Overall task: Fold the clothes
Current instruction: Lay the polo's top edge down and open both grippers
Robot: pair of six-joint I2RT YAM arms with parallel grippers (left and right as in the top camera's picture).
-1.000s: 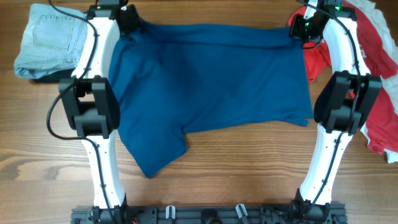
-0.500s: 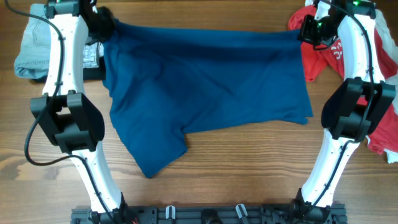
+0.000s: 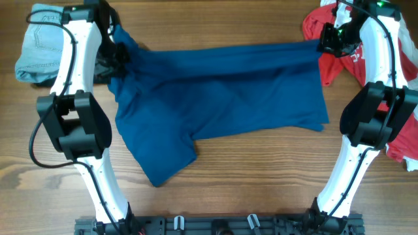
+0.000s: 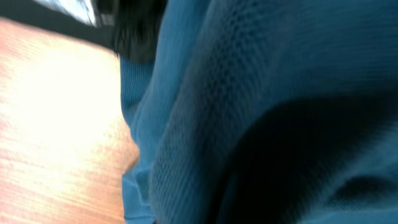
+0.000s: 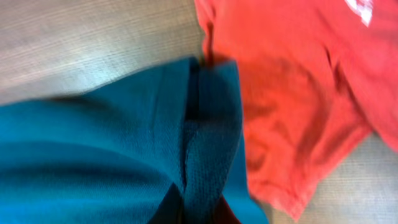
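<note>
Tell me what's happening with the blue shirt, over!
Left gripper, right gripper each pinching a top corner of blue shirt. Stretched between them, not folded yet. Red shirt against right corner, jeans beside left.

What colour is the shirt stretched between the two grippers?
The shirt is plain dark teal-blue, no print visible; overhead view shows it best.

Garments, four:
- dark-blue shirt (image 3: 222,98), one
- red T-shirt (image 3: 330,65), one
- white garment (image 3: 410,160), one, partly out of view
- light-blue denim piece (image 3: 39,46), one, folded

Robot arms, two: left arm (image 3: 78,124), right arm (image 3: 372,121).
Grippers, two: left gripper (image 3: 119,51), right gripper (image 3: 325,40).
Wooden surface (image 3: 261,176), one.
</note>
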